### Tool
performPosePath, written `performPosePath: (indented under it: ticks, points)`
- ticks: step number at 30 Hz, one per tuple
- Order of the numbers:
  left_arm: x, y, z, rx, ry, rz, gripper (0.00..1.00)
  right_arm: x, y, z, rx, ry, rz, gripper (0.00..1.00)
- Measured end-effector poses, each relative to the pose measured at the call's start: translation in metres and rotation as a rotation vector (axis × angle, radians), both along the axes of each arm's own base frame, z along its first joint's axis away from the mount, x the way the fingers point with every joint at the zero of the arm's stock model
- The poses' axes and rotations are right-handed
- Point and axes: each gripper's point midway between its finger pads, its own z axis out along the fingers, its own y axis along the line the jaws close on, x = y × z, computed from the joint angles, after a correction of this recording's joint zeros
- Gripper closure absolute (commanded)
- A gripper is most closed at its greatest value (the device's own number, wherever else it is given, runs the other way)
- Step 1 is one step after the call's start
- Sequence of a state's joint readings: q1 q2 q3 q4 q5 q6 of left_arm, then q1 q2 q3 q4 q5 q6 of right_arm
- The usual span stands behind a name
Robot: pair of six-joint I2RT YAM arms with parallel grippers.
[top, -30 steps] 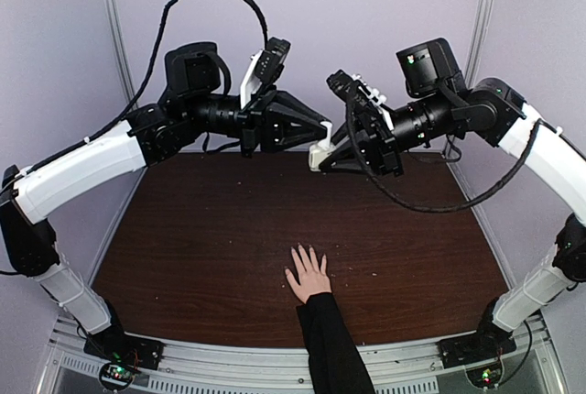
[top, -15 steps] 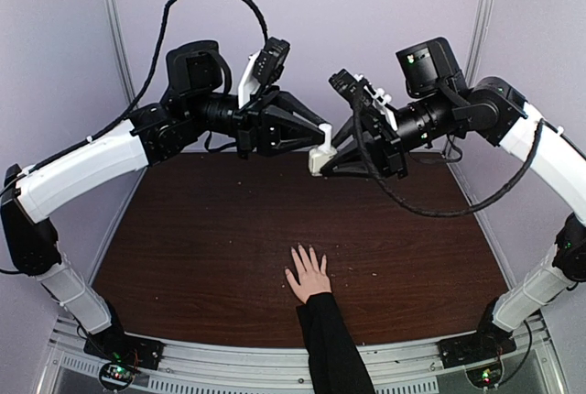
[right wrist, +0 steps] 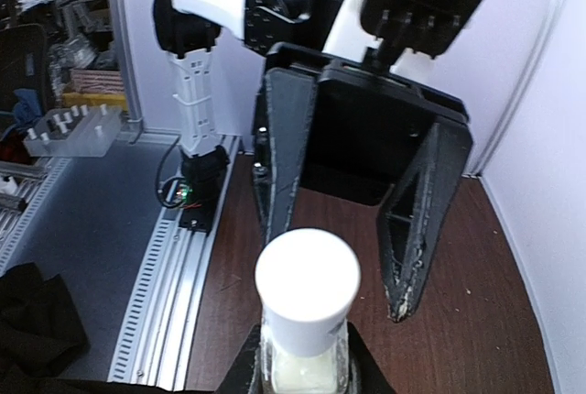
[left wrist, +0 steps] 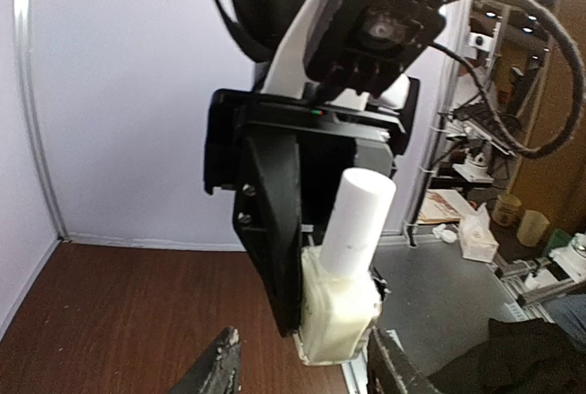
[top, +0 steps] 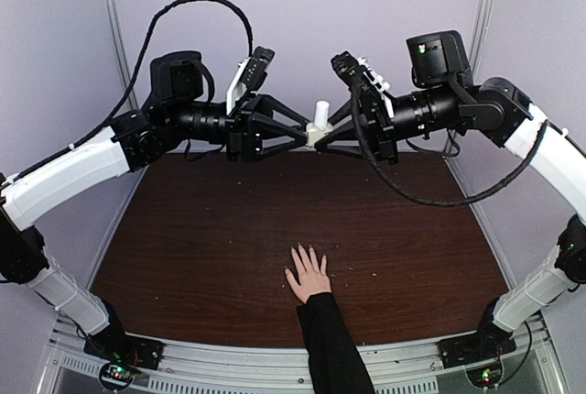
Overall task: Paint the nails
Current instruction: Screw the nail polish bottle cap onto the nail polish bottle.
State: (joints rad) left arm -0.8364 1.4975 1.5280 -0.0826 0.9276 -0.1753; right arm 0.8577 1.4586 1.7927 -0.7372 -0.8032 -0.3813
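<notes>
Left jaws are spread open with nothing in them, pointing straight at the right arm [top: 540, 151]. Right jaws are clamped on the body of a small clear bottle [left wrist: 341, 316], so its white cap [right wrist: 307, 275] sticks up free above them.

Front to back: nearest you, about midway between the two arm bases, a black sleeve [top: 331, 344] comes in over the near edge. The hand [top: 309, 277] lies flat on the dark tabletop [top: 201, 229], fingers spread and pointing away from you toward the back wall. The nails [top: 304, 253] are at those far fingertips. They're too small in the top view to pick out one by one, and neither wrist camera sees them. Past the hand the tabletop runs back, and up in the air over its far part the two arms meet nose to nose with the bottle between them.

What the next move turns on, as I read it: the bottle stands roughly upright, cap up, and your left arm [top: 64, 174] comes at it side-on. In the left wrist view the open fingertips [left wrist: 220, 371] sit either side of the bottle's lower body, not the cap. I can't tell if they touch it. The cap is on, so I'd guess it needs lifting off first, which means gripping higher. The nails lie well below the jaws and back toward you, and neither arm looks clearly nearer.
</notes>
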Motion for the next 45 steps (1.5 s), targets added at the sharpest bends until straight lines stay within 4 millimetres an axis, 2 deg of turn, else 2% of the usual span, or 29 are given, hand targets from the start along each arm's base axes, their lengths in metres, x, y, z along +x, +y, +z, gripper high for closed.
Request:
performPosePath:
  ticks: [13, 17, 21, 29, 37, 45]
  points:
    - [0.066, 0.019, -0.003, 0.002, -0.022, 0.463, 0.49, 0.087, -0.016, -0.023, -0.053, -0.053, -0.503, 1.0]
    - [0.078, 0.017, -0.006, 0.009, -0.03, 0.542, 0.49, 0.107, -0.023, -0.029, -0.058, -0.044, -0.626, 1.0]
    - [0.085, 0.006, -0.012, 0.028, -0.04, 0.59, 0.49, 0.121, -0.026, -0.032, -0.055, -0.03, -0.71, 1.0]
    - [0.097, -0.011, -0.019, 0.049, -0.052, 0.643, 0.51, 0.135, -0.026, -0.043, -0.072, -0.006, -0.787, 1.0]
    - [0.107, -0.016, -0.019, 0.05, -0.059, 0.689, 0.59, 0.133, -0.02, -0.049, -0.088, -0.01, -0.791, 1.0]
    - [0.111, -0.019, -0.018, 0.044, -0.06, 0.698, 0.63, 0.132, -0.015, -0.055, -0.1, -0.01, -0.787, 1.0]
